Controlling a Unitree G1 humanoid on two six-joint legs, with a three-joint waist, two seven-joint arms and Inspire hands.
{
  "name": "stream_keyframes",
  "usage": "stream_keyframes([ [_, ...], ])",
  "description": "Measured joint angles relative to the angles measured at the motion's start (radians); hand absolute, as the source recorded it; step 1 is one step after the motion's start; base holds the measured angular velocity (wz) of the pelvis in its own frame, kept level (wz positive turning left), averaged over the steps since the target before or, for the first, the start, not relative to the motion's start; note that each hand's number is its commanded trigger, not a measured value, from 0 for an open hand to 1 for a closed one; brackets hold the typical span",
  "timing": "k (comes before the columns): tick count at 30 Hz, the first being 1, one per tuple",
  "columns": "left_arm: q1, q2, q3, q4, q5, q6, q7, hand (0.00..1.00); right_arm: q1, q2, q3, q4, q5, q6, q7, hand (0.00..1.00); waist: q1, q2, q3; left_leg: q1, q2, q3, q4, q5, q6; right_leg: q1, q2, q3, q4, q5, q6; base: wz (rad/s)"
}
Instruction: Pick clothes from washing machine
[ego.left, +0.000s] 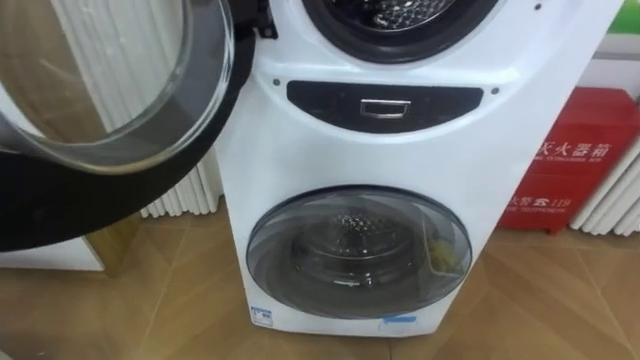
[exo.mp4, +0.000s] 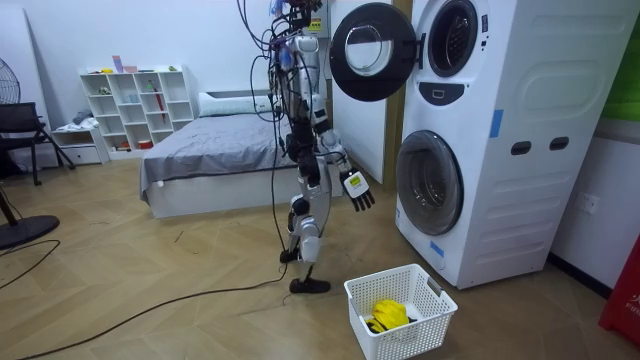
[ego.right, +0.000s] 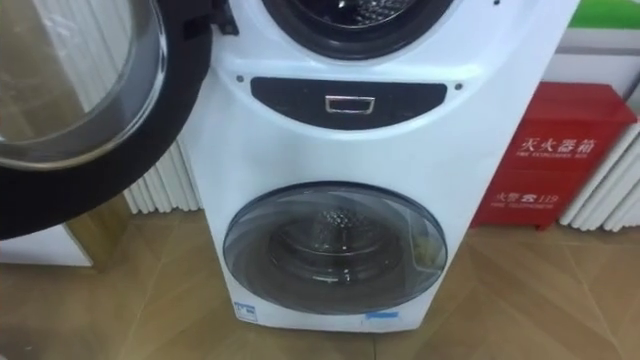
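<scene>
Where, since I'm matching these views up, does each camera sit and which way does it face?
Left eye view: on the robot's head, tilted down at the washing machine front, open upper door at left, closed lower door below.
Right eye view: beside it on the head, same aim.
Room view: stands off to the side, facing the whole standing robot, right hand lowered, basket on the floor.
Shared: all three show both doors; the eye views also the red box.
</scene>
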Motion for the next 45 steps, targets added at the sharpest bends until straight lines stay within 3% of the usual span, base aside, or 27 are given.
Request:
stream_keyframes([
  [5,-0.019,0.007,0.087,-0.011,-0.14,0.002,-0.001,0.0,0.003,-0.004,-0.054,-0.003,0.005,-0.006,0.004,0.0,-0.001,0.014,0.0,0.013,-0.001,-0.016,-0.009,-0.001,-0.001,0.018,0.001,-0.004,-0.01,0.001,0.002,0.08],
  [6,-0.024,0.016,0.111,-0.037,-0.174,0.004,0.004,0.0,0.005,-0.009,-0.071,-0.012,-0.013,-0.006,0.003,0.0,-0.002,0.022,-0.0049,0.016,-0.002,-0.017,-0.011,-0.001,-0.001,0.022,0.002,-0.003,-0.014,0.004,0.003,0.0],
  [8,-0.047,0.044,0.129,-0.062,-0.224,0.002,0.012,0.0,0.012,-0.017,-0.085,-0.035,-0.03,-0.006,0.002,0.0,-0.006,0.034,-0.0049,0.029,-0.002,-0.017,-0.016,0.0,-0.001,0.032,0.002,-0.001,-0.013,0.004,0.003,0.0],
  [12,-0.144,0.119,0.23,-0.156,-0.334,0.003,0.043,0.0,0.022,-0.026,-0.158,-0.07,-0.095,-0.031,0.009,0.0,-0.027,0.061,-0.0021,0.044,-0.003,-0.02,-0.02,0.0,-0.001,0.045,0.004,0.006,-0.017,0.004,0.003,-0.02],
  [16,-0.244,0.226,0.277,-0.281,-0.372,-0.007,0.061,0.0,0.081,-0.034,-0.18,-0.137,-0.099,-0.036,0.012,0.0,-0.026,0.083,-0.0122,0.05,-0.004,-0.018,-0.024,0.0,-0.001,0.044,0.006,0.015,-0.016,0.004,0.003,-0.12],
  [19,-0.297,0.288,0.278,-0.353,-0.385,-0.01,0.072,0.0,0.103,-0.033,-0.181,-0.156,-0.115,-0.035,0.012,0.0,-0.032,0.092,-0.0154,0.051,-0.004,-0.023,-0.025,0.0,-0.001,0.041,0.007,0.027,-0.014,0.004,0.003,-0.15],
  [21,-0.298,0.309,0.272,-0.411,-0.386,0.002,0.082,0.0,0.108,-0.034,-0.181,-0.167,-0.125,-0.034,0.012,0.0,-0.041,0.098,-0.0147,0.051,-0.005,-0.023,-0.026,0.0,-0.001,0.041,0.007,0.028,-0.015,0.004,0.003,-0.03],
  [25,-0.295,0.314,0.277,-0.46,-0.388,0.05,0.1,0.0,0.112,-0.034,-0.199,-0.176,-0.164,-0.034,0.013,0.0,-0.04,0.099,-0.014,0.049,-0.005,-0.033,-0.034,0.0,-0.001,0.036,0.009,0.026,-0.017,0.004,0.003,0.04],
  [28,-0.295,0.322,0.274,-0.52,-0.387,0.116,0.135,0.0,0.125,-0.035,-0.202,-0.235,-0.167,-0.029,0.015,0.0,-0.024,0.099,-0.0143,0.038,-0.005,-0.036,-0.034,0.0,-0.001,0.027,0.009,0.026,-0.018,0.005,0.003,0.0],
  [32,-0.295,0.324,0.274,-0.535,-0.388,0.12,0.165,0.0,0.123,-0.033,-0.208,-0.243,-0.185,-0.03,0.017,0.0,-0.023,0.099,-0.0146,0.035,-0.004,-0.05,-0.034,0.0,-0.001,0.028,0.011,0.027,-0.022,0.005,0.003,0.04],
  [36,-0.296,0.346,0.275,-0.552,-0.355,0.134,0.195,0.0,0.14,-0.023,-0.212,-0.244,-0.185,-0.03,0.028,0.0,-0.02,0.097,-0.015,0.031,-0.002,-0.081,-0.035,0.0,-0.001,0.03,0.015,0.024,-0.034,0.009,0.0,-0.01],
  [45,-0.296,0.364,0.275,-0.623,-0.303,0.15,0.227,0.0,0.143,-0.022,-0.236,-0.296,-0.185,-0.024,0.035,0.0,-0.015,0.069,-0.0063,0.028,-0.002,-0.118,-0.036,0.0,-0.001,0.034,0.017,0.021,-0.034,0.009,0.0,0.06],
])
